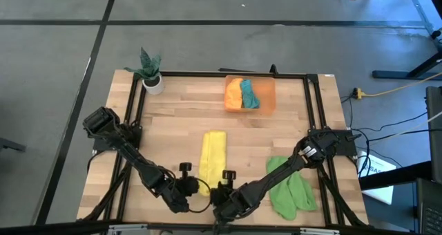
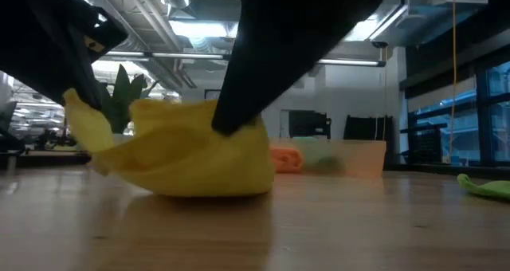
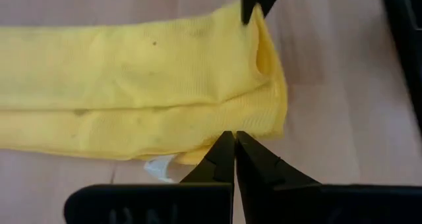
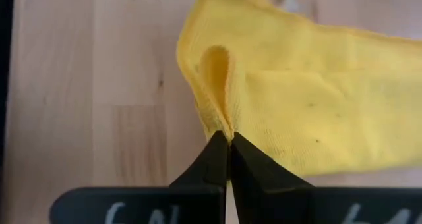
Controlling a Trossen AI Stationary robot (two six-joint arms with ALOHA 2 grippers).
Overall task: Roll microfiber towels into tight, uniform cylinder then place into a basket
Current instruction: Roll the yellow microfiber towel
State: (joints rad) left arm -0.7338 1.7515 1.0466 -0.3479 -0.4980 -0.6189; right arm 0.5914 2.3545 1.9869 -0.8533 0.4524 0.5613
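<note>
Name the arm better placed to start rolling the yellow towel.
Neither alone: left gripper and right gripper are each shut on opposite corners of the yellow towel's near end, so both look equally placed to roll together.

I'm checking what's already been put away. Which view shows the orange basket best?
The high view: the basket lies whole at the table's far edge, with an orange towel and a teal towel rolled inside. The low view shows it only blurred behind the yellow towel. Neither wrist view shows it.
</note>
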